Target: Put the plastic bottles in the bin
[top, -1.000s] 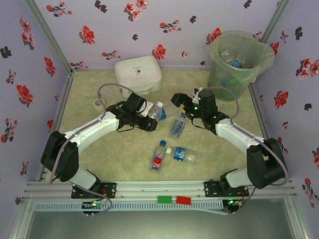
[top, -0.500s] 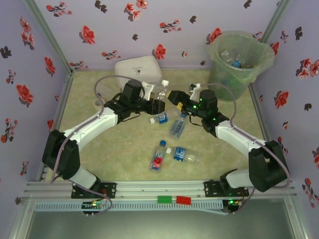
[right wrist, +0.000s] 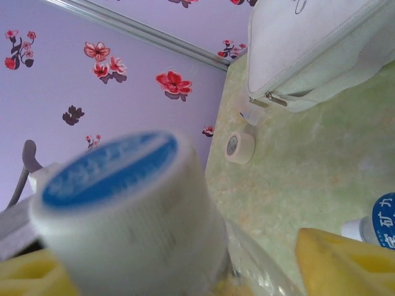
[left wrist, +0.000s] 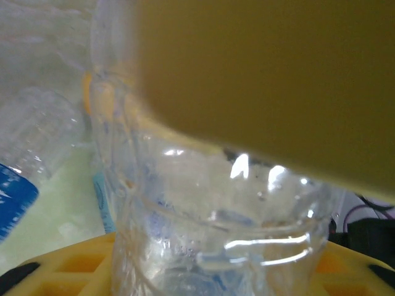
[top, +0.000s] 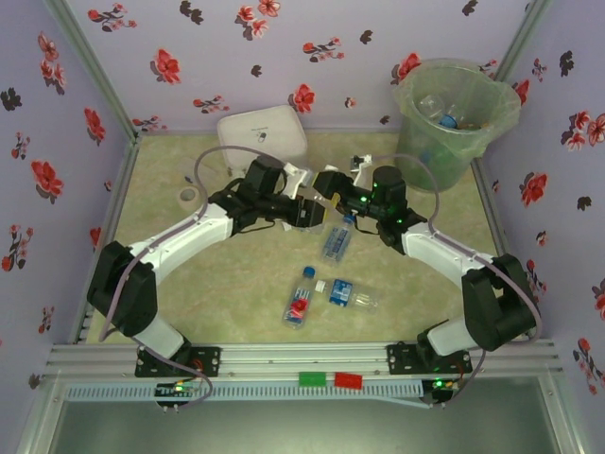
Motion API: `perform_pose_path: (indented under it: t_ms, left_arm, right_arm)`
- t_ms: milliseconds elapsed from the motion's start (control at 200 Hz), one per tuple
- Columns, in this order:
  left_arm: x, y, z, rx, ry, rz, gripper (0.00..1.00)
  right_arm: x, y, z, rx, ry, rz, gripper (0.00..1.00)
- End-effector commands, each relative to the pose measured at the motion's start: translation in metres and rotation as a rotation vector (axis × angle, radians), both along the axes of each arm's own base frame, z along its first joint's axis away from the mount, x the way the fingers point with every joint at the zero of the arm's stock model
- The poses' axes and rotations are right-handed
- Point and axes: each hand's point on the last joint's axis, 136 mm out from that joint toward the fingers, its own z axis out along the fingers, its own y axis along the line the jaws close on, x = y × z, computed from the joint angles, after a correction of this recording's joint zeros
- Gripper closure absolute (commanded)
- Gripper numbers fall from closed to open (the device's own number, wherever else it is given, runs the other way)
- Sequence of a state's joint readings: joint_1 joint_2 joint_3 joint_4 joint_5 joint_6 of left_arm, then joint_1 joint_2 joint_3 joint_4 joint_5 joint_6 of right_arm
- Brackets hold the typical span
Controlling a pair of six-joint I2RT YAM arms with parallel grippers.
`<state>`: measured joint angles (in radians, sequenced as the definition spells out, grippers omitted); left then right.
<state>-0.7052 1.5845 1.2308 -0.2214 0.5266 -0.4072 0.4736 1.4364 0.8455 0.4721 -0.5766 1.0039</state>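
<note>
A clear plastic bottle (left wrist: 216,216) is clamped between the yellow fingers (left wrist: 62,265) of my left gripper (top: 310,210), which is shut on its body above the table's middle. My right gripper (top: 333,189) meets it from the right. The bottle's white, blue-topped cap (right wrist: 117,185) sits between that gripper's yellow fingers (right wrist: 345,259), with a gap showing beside the neck, so it looks open. Four more bottles lie on the mat: two (top: 336,243) just below the grippers and two (top: 301,301) (top: 350,295) nearer the front. The bin (top: 454,142) stands at the back right with bottles inside.
A white square lidded box (top: 263,137) sits at the back, right behind the left arm. A small tape roll (top: 189,197) lies near the left wall. Floral walls close in the green mat on three sides.
The left gripper lifted the bottle off the mat and carried it right, towards the centre. The right gripper moved left to meet it, and its fingers now flank the cap.
</note>
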Motion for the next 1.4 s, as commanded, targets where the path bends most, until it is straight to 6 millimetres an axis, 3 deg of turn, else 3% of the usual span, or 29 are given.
perform_pose_path:
  t_ms: [0,135,245,415,565,750,915,1025,1185,1395]
  left_arm:
    - [-0.011,0.0,0.014,-0.007,-0.017,-0.05,0.52]
    - [-0.011,0.001,0.023,-0.032,-0.023,-0.033,0.47]
    - [-0.007,-0.002,0.03,-0.061,-0.024,-0.015,0.37]
    - [-0.003,-0.003,0.043,-0.092,-0.029,0.018,0.01]
    - [0.007,0.01,0.05,-0.059,-0.067,0.111,0.0]
    - [0.042,0.052,0.051,-0.025,-0.122,0.387,0.0]
    - [0.08,0.117,0.035,-0.031,-0.058,0.77,0.0]
    - [0.089,0.141,0.012,-0.084,0.045,0.872,0.0]
    - [0.086,0.152,-0.009,-0.035,0.088,0.876,0.0]
    - [0.076,0.154,-0.031,0.036,0.111,0.841,0.0]
  right_arm:
    - [-0.003,0.001,-0.002,-0.018,-0.027,0.005,0.32]
    - [-0.01,-0.008,-0.01,-0.067,-0.029,-0.016,0.46]
    - [-0.015,-0.018,-0.011,-0.086,-0.042,-0.061,0.52]
    - [-0.017,-0.04,-0.008,-0.147,-0.057,-0.165,0.56]
    - [-0.011,-0.07,-0.008,-0.251,-0.06,-0.293,0.58]
    - [0.0,-0.11,0.007,-0.346,-0.081,-0.409,0.59]
    - [0.022,-0.157,0.038,-0.35,-0.109,-0.551,0.61]
    - [0.044,-0.184,0.075,-0.371,-0.181,-0.655,0.61]
    - [0.085,-0.212,0.134,-0.372,-0.295,-0.765,0.61]
    - [0.138,-0.255,0.18,-0.374,-0.374,-0.932,0.61]
